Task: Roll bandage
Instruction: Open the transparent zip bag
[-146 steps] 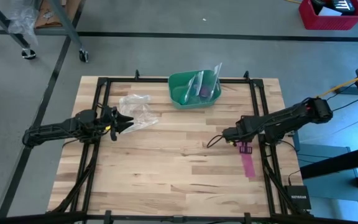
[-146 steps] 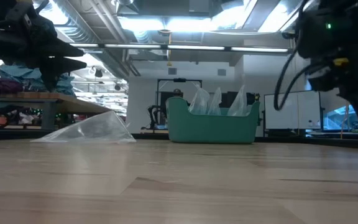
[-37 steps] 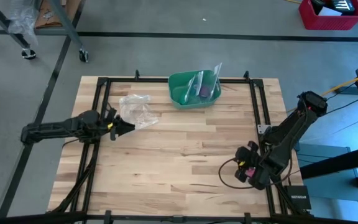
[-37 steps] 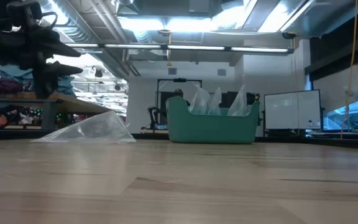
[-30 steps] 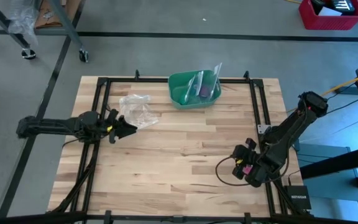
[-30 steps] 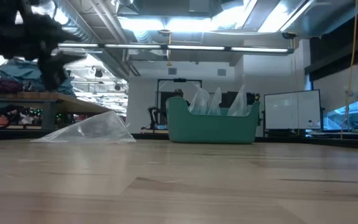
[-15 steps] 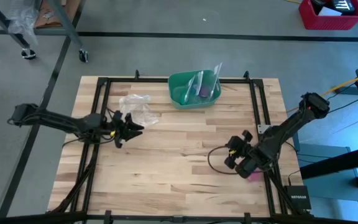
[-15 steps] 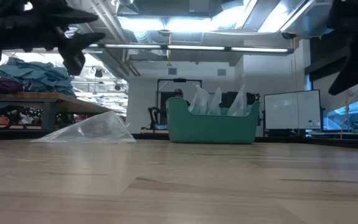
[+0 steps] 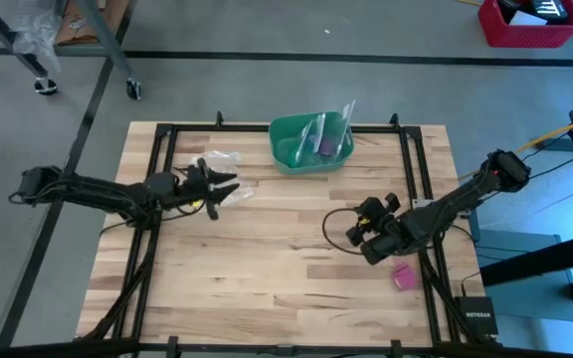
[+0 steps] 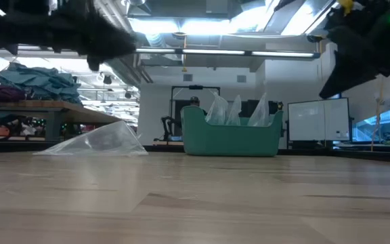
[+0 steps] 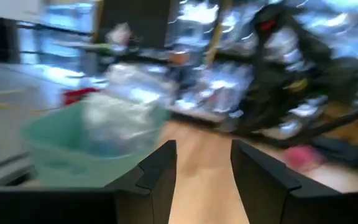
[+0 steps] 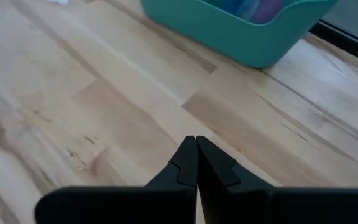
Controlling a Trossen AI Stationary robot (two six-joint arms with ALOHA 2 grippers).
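Both arms are swinging since half a second ago: the right gripper [image 9: 356, 231] has pulled in from the table's right edge toward the middle, and the left gripper [image 9: 229, 185] has pushed farther out over the board toward the green bowl [image 9: 288, 149]. The bandage [image 9: 404, 275] is left behind, a small pink bundle lying on the table [image 9: 267, 259] near the right rail, well clear of both grippers and touching neither.

In its own wrist view the right gripper [image 12: 196, 144] has its fingers pressed tip to tip with nothing between them, hovering over bare wood with the bowl [image 12: 241, 37] ahead of it.

The left gripper [image 11: 202, 163] shows a clear gap between its two fingers [image 11: 160, 171], empty, with bare tabletop visible through the gap. Ahead of it sits the bowl [image 11: 61, 149], and farther off a blurred pink patch [image 11: 301, 157] that looks like the bandage.

The clear plastic bag [image 9: 217, 159] lies just beside the left gripper in the high view, and more clear plastic stands up out of the bowl [image 10: 232, 139] in the low view.
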